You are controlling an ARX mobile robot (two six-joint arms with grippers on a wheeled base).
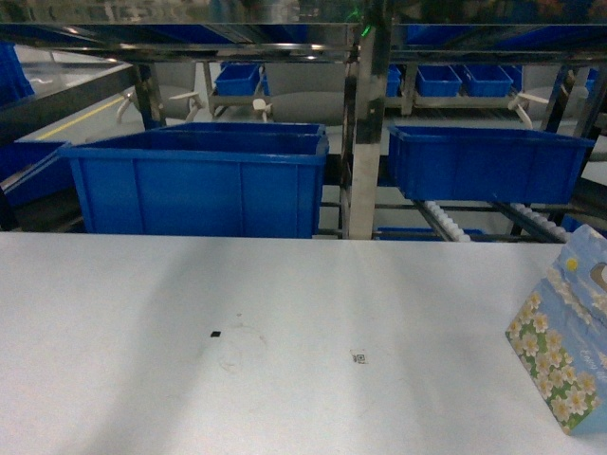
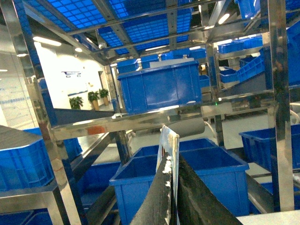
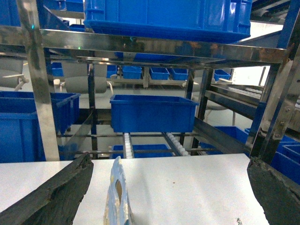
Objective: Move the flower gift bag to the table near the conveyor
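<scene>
The flower gift bag (image 1: 561,351) stands upright on the white table (image 1: 285,322), at about four o'clock in the head view and cut off by the right edge of the picture. That view shows its daisy-printed face and no arm at all. Beyond the table's far edge, at twelve o'clock, are the blue bins (image 1: 199,185), and at about two o'clock the white rollers of the conveyor (image 1: 446,224).

Only the right wrist view shows the right gripper (image 3: 164,197). Its two dark fingers (image 3: 51,197) are set wide apart at eight and four o'clock. The bag (image 3: 119,197) appears edge-on between them, closer to the eight o'clock finger, with a gap on each side.

Only the left wrist view shows the left gripper (image 2: 172,161). Its fingers (image 2: 199,197) rise from six o'clock and are drawn together on a thin flat piece (image 2: 168,140), pale blue and white, seen edge-on. I cannot tell what that piece is. A sliver of tabletop (image 2: 274,218) shows at five o'clock.
</scene>
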